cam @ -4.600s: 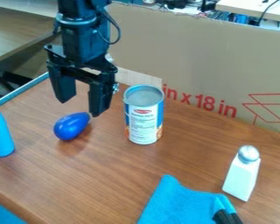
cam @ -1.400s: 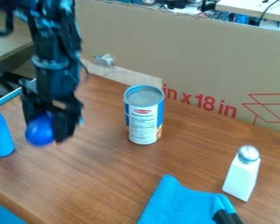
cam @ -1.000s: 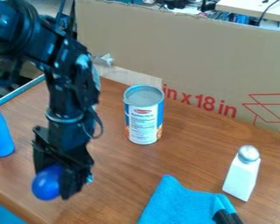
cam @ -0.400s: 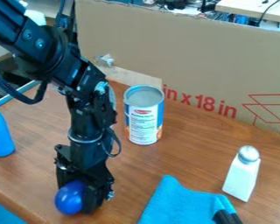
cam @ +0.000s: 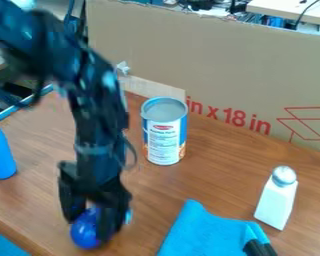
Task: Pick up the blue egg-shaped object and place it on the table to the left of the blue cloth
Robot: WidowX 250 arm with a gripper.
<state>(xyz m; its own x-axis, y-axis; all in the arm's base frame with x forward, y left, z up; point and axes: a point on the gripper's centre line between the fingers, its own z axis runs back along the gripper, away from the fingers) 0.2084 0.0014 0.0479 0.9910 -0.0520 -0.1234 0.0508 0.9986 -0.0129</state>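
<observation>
The gripper [cam: 89, 227] hangs low over the front left part of the wooden table, its two fingers apart. A shiny blue rounded object [cam: 86, 231] is between and just below the fingertips, near the table's front edge. Its upper part is partly hidden by the fingers, and whether they still touch it is hard to tell.
A tin can [cam: 165, 132] stands right of the arm, before a cardboard sheet [cam: 223, 65]. A blue bottle [cam: 0, 154] is at the left edge. A blue cloth [cam: 206, 231] with black-tipped handles and a silver-topped white shaker [cam: 277, 200] are at front right.
The gripper took hold of the blue object and carried it toward the table's front edge. Since the last earlier frame, its fingers have parted and it has risen slightly off the object.
</observation>
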